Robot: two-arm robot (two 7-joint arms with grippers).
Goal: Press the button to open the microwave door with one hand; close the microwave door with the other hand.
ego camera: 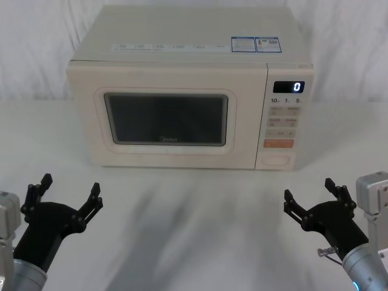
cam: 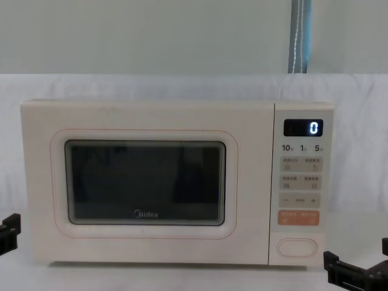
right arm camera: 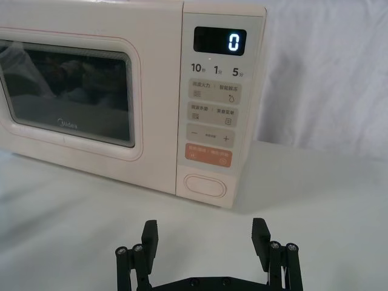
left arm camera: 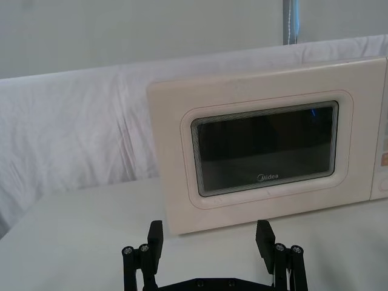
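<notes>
Black ridged hands (ego camera: 62, 193), silver wrists.

microwave door (right arm camera: 79, 91) cut off at frame edge, small key labels too tiny to read — microwave (left arm camera: 267, 151) panel cropped

The microwave (ego camera: 182, 100) stands behind both hands, button (ego camera: 276, 160) lower right.

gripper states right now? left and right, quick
Left gripper: open, holding nothing, low on the table short of the microwave door.
Right gripper: open, holding nothing, short of the button.
</notes>
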